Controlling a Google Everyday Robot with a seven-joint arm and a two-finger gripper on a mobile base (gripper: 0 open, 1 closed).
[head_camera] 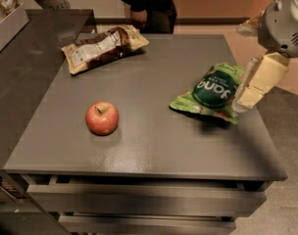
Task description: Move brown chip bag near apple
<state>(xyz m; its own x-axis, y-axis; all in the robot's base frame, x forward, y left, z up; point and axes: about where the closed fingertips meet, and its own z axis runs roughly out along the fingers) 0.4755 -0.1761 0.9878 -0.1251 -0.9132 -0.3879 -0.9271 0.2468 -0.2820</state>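
The brown chip bag lies flat at the far left of the grey table top, its white label panel facing up. The red apple stands near the front left, well apart from the bag. My gripper hangs at the right side of the table, just above the right edge of a green bag, far from both the brown bag and the apple. It holds nothing that I can see.
A green chip bag with a dark round logo lies at the right of the table. A person stands behind the far edge. A dark counter adjoins the table's left side. Drawers sit below the front edge.
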